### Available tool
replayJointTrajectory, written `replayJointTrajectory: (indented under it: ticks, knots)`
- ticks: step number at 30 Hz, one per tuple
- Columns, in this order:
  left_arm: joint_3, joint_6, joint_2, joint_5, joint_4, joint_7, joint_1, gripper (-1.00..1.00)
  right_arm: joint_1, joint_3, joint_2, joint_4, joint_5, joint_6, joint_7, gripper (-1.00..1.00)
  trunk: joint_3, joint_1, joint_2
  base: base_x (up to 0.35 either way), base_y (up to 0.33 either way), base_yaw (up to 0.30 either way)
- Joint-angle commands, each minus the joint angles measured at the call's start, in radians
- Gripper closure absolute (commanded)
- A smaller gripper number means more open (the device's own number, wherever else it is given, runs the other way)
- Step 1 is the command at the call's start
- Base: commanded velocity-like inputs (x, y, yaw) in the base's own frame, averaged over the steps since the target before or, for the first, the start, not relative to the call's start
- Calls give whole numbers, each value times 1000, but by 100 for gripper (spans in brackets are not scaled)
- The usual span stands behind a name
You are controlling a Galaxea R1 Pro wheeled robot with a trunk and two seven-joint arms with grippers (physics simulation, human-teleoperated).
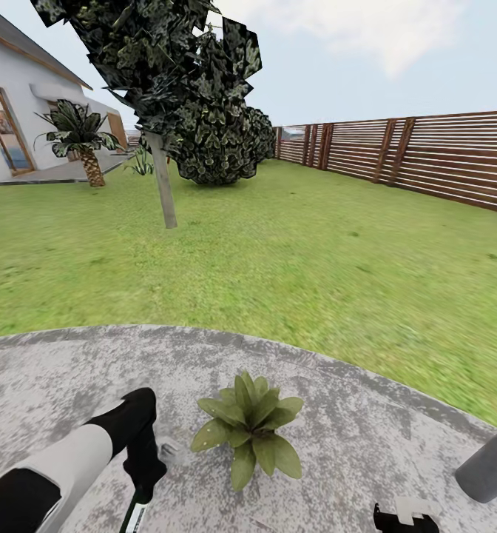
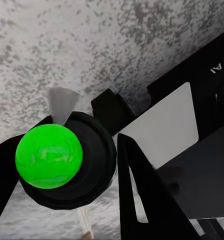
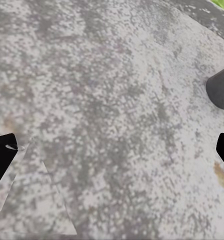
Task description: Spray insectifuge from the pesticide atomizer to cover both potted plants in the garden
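— Where does the potted plant [image 1: 248,428] sit?
— On the round grey paving [image 1: 367,437], a low rosette of pointed light-green leaves; the left arm [image 1: 93,444] is just beside it.
— And the atomizer [image 2: 67,159]?
— Pinched in the left gripper [image 2: 87,165] — dark round body, bright green cap.
— The right gripper [image 3: 112,155]?
— Fingers spread wide over bare paving, holding nothing.

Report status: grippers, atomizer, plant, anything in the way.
Left gripper shut on pesticide atomizer, beside potted plant on round paving. Right gripper open, holding nothing. Grey post stands off to the right.
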Motion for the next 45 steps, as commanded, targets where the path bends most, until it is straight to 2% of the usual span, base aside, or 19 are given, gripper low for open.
replayJointTrajectory:
  ticks: [1,3,5,9,18,23,25,31,45]
  knots:
    - [1,9,0,-9,-4,-7,0,100,-1,-7,0,2,11,-4,-4,-100,-1,0,0,0,0,0]
    - [15,9,0,-10,-34,-2,1,100,-1,-7,0,2,11,-4,-4,-100,-1,0,0,0,0,0]
    - [46,10,4,-12,-111,2,0,100,-1,-7,0,2,11,-4,-4,-100,-3,0,0,0,0,0]
    - [63,12,-1,-15,-150,4,-14,100,-1,-7,1,2,11,-4,-4,-100,-8,0,0,0,0,0]
    - [64,15,-3,-17,-154,-5,-18,100,-1,-9,0,-1,10,-5,-4,-100,-9,0,0,0,0,0]
    - [61,23,-11,-13,-143,-7,-117,100,-1,-10,0,-1,11,-4,-4,-100,-9,0,0,1,0,0]
    - [58,25,-13,-12,-139,-8,-137,100,-1,-10,0,-1,11,-4,-4,-100,-9,0,0,191,0,0]
    - [58,26,-13,-12,-137,-8,-131,100,-1,-9,0,-1,11,-4,-4,-100,-9,0,0,253,0,0]
    - [54,23,-9,-12,-135,-7,-108,100,-1,-9,1,0,9,-5,-5,-100,-9,0,0,10,0,0]
